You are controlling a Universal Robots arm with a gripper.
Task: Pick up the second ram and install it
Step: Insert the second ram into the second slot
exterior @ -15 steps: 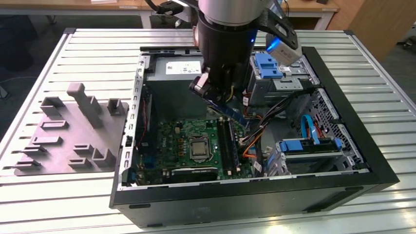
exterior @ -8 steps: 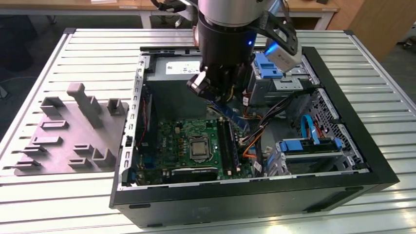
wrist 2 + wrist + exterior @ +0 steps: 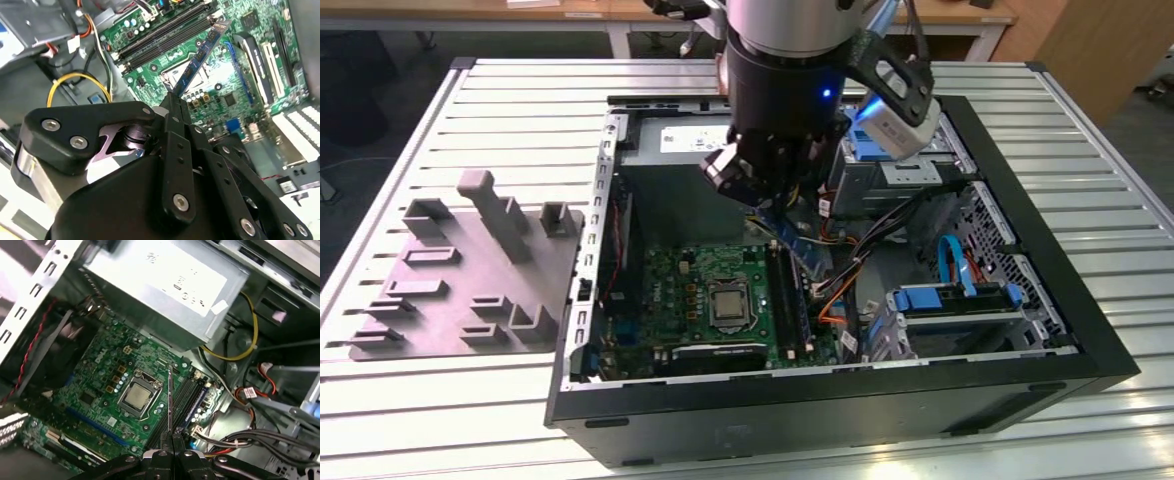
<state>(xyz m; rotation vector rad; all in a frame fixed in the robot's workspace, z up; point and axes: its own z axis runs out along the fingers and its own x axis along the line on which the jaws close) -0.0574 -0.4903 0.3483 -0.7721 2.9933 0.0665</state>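
Now, gripper: your black gripper [image 3: 172, 100] is clamped tight on the long, thin, dark blue-green memory stick [image 3: 202, 50].
Stick: tilted above the black slots [image 3: 165, 35] of the green motherboard [image 3: 240, 75].

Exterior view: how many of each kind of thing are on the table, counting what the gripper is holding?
computer case, open: 1
grey holder tray: 1
memory stick, clamped in the gripper over the board: 1
Total: 3
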